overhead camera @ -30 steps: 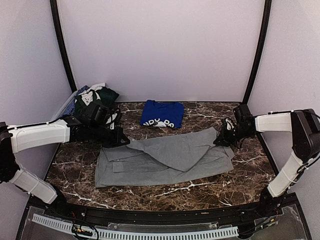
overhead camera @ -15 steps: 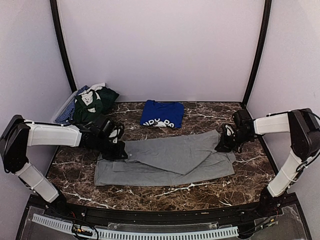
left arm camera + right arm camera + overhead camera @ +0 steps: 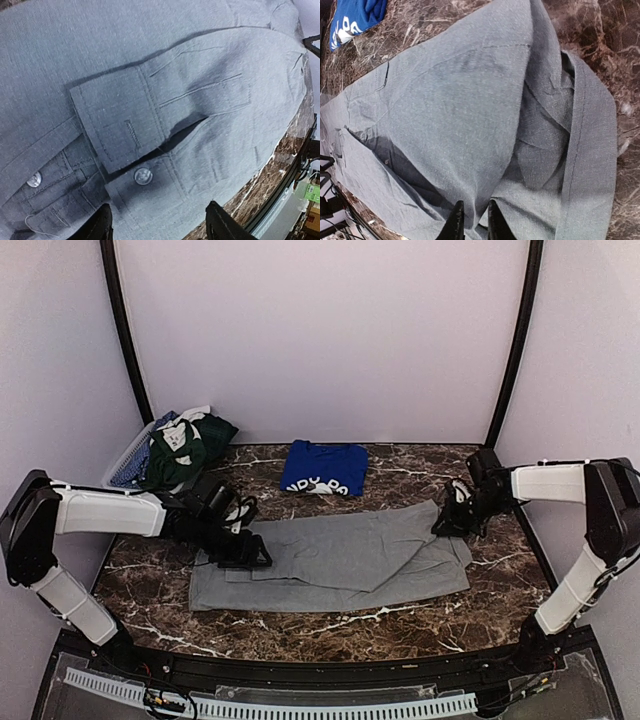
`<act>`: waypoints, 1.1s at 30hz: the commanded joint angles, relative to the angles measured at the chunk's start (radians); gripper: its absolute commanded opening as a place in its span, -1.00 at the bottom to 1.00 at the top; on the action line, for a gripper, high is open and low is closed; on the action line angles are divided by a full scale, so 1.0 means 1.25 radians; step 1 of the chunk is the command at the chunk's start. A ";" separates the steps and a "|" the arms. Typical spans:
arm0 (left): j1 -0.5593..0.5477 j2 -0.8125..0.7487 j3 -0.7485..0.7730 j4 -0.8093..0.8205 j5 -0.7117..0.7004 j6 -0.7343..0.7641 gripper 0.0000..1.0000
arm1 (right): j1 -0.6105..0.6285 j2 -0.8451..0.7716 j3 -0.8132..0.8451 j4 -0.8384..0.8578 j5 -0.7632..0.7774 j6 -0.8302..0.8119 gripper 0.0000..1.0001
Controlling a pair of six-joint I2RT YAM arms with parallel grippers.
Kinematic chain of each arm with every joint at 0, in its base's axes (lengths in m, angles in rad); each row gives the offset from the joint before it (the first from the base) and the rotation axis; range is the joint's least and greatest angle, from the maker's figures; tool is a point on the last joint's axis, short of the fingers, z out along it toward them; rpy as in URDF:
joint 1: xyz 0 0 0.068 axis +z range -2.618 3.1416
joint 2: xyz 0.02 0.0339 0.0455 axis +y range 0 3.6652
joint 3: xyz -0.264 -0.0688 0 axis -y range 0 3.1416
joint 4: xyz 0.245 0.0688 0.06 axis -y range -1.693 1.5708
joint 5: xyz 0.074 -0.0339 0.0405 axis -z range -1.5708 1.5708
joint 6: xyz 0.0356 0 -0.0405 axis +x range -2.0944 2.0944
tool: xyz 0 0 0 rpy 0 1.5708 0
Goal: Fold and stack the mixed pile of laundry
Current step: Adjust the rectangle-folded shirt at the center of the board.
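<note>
Marble desk (image 3: 330, 625), dark with white veins, carries the washing. A light-grey long-sleeved shirt (image 3: 340, 560) lies spread across its middle, running almost from the left edge to the right, with one layer folded over itself in a broad diagonal flap. The rest of the laundry pile (image 3: 185, 445), dark-green and patterned pieces, is heaped at the far left corner over a grey mesh basket (image 3: 125, 455). A royal-blue T-shirt (image 3: 322, 468) with white print sits folded at the middle of the far edge, apart from the grey shirt.

Both arms reach in low from the sides. The left end effector (image 3: 250, 555) sits over the shirt's left end by a sleeve cuff. Seen from the wrist, its fingers (image 3: 105, 222) stand well apart with nothing held, only flat cloth and a pale button (image 3: 143, 175) below them. The right end effector (image 3: 474, 225) is at the shirt's right end, fingers drawn nearly together with a slim gap. Whether any cloth is pinched there cannot be told.
</note>
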 commanded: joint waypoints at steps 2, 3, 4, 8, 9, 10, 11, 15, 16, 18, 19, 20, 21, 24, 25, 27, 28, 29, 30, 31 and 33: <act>0.032 -0.049 0.000 0.016 -0.017 -0.037 0.22 | -0.001 -0.063 0.051 -0.060 0.059 -0.025 -0.61; 0.039 -0.033 0.003 0.013 -0.023 -0.039 0.21 | -0.001 -0.065 0.058 -0.067 0.067 -0.027 -0.58; 0.041 -0.023 0.013 0.011 -0.025 -0.038 0.18 | -0.002 -0.067 0.062 -0.072 0.071 -0.028 -0.56; 0.043 0.037 0.040 0.022 -0.034 -0.032 0.11 | -0.001 -0.075 0.069 -0.040 0.018 -0.033 -0.37; 0.043 0.043 0.047 0.029 -0.041 -0.032 0.10 | -0.001 -0.072 0.071 -0.027 -0.001 -0.031 -0.32; 0.043 0.056 0.051 0.033 -0.045 -0.030 0.09 | 0.000 -0.066 0.077 -0.018 -0.018 -0.032 -0.31; 0.043 0.063 0.059 0.036 -0.050 -0.029 0.08 | 0.000 -0.056 0.083 -0.013 -0.030 -0.032 -0.31; 0.044 0.109 0.070 0.058 -0.044 -0.025 0.04 | 0.004 -0.005 0.104 0.013 -0.055 -0.028 -0.30; 0.043 0.125 0.071 0.063 -0.041 -0.025 0.03 | 0.005 0.011 0.107 0.021 -0.064 -0.026 -0.30; 0.042 0.146 0.074 0.071 -0.032 -0.026 0.00 | 0.011 0.046 0.111 0.032 -0.079 -0.026 -0.31; 0.042 0.150 0.075 0.073 -0.030 -0.028 -0.03 | 0.013 0.066 0.112 0.035 -0.081 -0.025 -0.32; 0.042 0.155 0.075 0.079 -0.023 -0.028 -0.06 | 0.018 0.083 0.113 0.039 -0.084 -0.026 -0.32; 0.041 0.157 0.076 0.082 -0.020 -0.029 -0.13 | 0.023 0.100 0.112 0.043 -0.085 -0.027 -0.33; 0.036 0.150 0.083 0.084 -0.012 -0.025 -0.37 | 0.032 0.129 0.107 0.046 -0.076 -0.025 -0.35; 0.036 0.144 0.087 0.081 -0.013 -0.023 -0.53 | 0.032 0.132 0.105 0.046 -0.071 -0.022 -0.36; 0.034 0.115 0.089 0.073 -0.017 -0.022 -0.72 | 0.032 0.131 0.100 0.043 -0.055 -0.021 -0.37; 0.034 0.104 0.092 0.064 -0.020 -0.021 -0.78 | 0.031 0.130 0.098 0.038 -0.050 -0.022 -0.37; 0.034 0.085 0.093 0.053 -0.023 -0.021 -0.88 | 0.032 0.129 0.097 0.034 -0.045 -0.023 -0.37; 0.034 0.074 0.094 0.048 -0.028 -0.020 -0.96 | 0.032 0.127 0.096 0.030 -0.042 -0.026 -0.37; 0.034 0.049 0.094 0.036 -0.031 -0.018 -0.99 | 0.032 0.124 0.094 0.028 -0.040 -0.028 -0.38; 0.034 0.016 0.096 0.021 -0.043 -0.012 -1.00 | 0.032 0.116 0.093 0.022 -0.036 -0.031 -0.38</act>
